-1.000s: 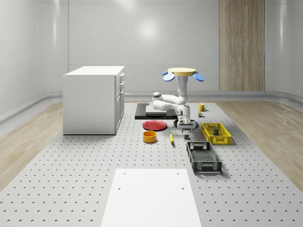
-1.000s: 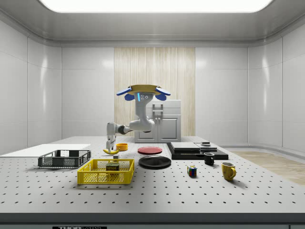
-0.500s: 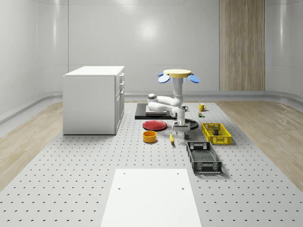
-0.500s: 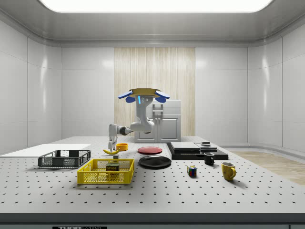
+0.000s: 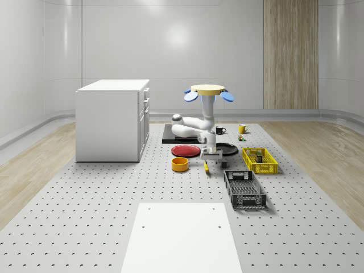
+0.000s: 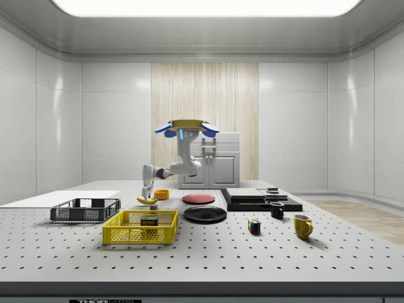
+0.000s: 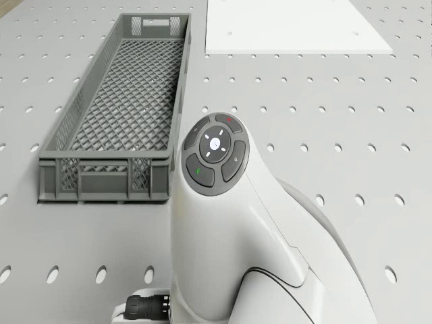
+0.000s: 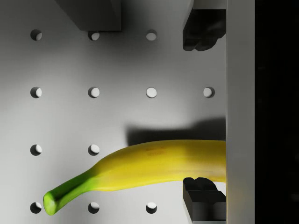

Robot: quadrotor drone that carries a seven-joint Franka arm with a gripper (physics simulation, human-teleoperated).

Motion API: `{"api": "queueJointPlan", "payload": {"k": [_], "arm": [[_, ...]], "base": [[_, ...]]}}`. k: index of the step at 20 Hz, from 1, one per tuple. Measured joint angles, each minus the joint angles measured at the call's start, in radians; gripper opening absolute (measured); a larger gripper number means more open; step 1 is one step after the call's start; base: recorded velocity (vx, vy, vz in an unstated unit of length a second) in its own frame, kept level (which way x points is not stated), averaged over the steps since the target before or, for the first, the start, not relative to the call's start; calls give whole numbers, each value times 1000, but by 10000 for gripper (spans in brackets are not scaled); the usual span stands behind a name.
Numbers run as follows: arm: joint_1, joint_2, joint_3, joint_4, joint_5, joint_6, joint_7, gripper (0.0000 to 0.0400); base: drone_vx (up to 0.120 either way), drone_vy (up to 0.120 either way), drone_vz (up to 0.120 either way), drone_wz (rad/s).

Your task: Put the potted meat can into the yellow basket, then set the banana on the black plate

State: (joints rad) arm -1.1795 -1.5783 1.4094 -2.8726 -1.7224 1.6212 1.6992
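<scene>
The gripper [image 8: 204, 114] hangs spread wide just above the banana [image 8: 154, 165], gripping nothing. The potted meat can [image 6: 149, 221] already sits in the yellow basket [image 6: 140, 235] nearby. The drone [image 5: 205, 90] hovers above; the black plate [image 6: 205, 214] waits.

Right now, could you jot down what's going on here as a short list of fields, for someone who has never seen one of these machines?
drone: hovering above the table, near the red plate
tool: lowered over the banana, fingers apart, not yet gripping
potted meat can: already inside the yellow basket
black plate: bare, beside the yellow basket
step left: banana to black plate
</scene>
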Motion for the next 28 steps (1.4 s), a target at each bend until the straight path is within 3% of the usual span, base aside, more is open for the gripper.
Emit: {"api": "queueJointPlan", "payload": {"k": [6, 27, 28], "arm": [[0, -1, 0, 0, 1, 1, 0, 400], [-50, 9, -167, 59, -159, 53, 5, 400], [-72, 2, -166, 56, -160, 55, 65, 391]], "base": [[0, -113, -7, 0], [0, 0, 0, 0], [0, 0, 0, 0]]}}
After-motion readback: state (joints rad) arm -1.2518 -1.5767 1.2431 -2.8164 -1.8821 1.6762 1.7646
